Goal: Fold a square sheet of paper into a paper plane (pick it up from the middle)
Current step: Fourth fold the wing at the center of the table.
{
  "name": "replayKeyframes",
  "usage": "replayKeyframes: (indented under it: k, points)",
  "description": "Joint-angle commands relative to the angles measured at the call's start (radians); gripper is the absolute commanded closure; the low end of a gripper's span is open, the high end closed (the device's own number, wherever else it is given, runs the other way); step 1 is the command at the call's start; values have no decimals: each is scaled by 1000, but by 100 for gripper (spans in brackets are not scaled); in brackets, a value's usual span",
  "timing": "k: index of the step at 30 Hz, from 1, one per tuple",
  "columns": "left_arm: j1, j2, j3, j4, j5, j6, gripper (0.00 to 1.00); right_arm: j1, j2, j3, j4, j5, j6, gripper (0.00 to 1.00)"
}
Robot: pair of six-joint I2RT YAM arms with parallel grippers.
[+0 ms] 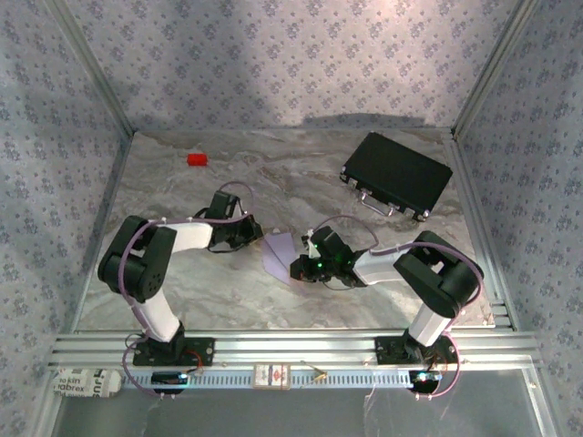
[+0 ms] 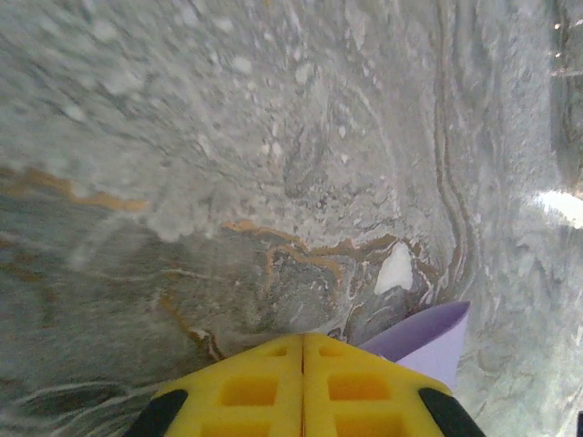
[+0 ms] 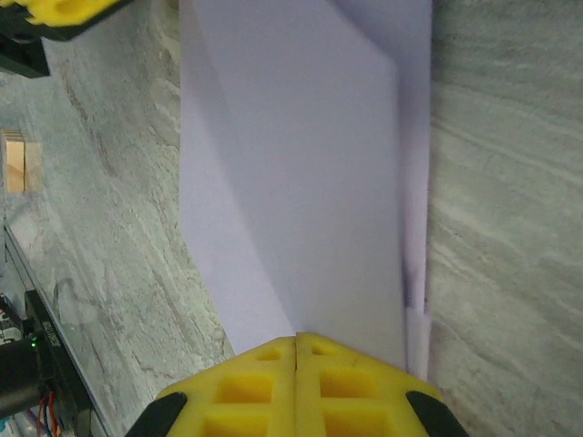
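Paper (image 3: 291,182), part-folded, lies mid-surface between the two arms. Its long axis runs straight away from the right gripper (image 3: 296,339), whose closed tips sit at its near end; whether they pinch it cannot be told. The far end reaches toward the left gripper (image 2: 302,337), also closed, just beside a lilac corner. The right arm is nearer. No pointed nose shows. Beyond, a case (image 1: 396,175) lies by the far right corner.
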Motion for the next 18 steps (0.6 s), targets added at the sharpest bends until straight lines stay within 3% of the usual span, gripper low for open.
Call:
replayKeyframes:
  k: [1, 9, 18]
  points:
    - [4, -87, 16, -41, -40, 18, 92, -3, 10, -32, -137, 5, -21, 100]
    - [-103, -153, -24, 47, -10, 11, 90, -7, 10, -28, -146, 6, -22, 100]
    - [-173, 51, 7, 145, 107, 1, 90, -9, 2, -13, -165, 5, -22, 100]
